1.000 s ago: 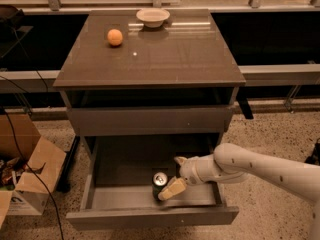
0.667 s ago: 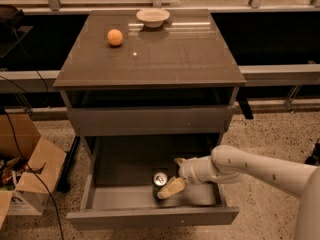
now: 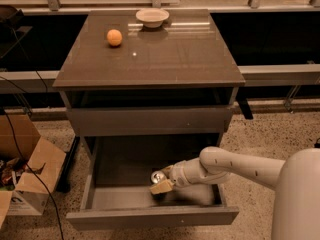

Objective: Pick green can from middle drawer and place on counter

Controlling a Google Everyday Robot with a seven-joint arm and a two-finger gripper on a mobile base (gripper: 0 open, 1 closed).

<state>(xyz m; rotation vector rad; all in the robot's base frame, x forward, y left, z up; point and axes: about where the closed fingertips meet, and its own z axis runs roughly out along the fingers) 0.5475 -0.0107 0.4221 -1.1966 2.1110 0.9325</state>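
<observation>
The tool [image 3: 162, 183] sits inside the middle drawer [image 3: 150, 217], with the green can [image 3: 158, 176] right at its tip. Only the can's silver lid shows, and I cannot tell whether the tool clasps it.

The gripper [image 3: 161, 183] is set low inside the open drawer [image 3: 150, 217], right by the can [image 3: 158, 176]. The drawer's front half is uncovered above, while its rear is overhung by the upper drawer front [image 3: 150, 120]. The counter's [image 3: 170, 59] back is taken up by a ball [image 3: 114, 37] and a bowl [image 3: 152, 17]; bare surface is offered in front.
</observation>
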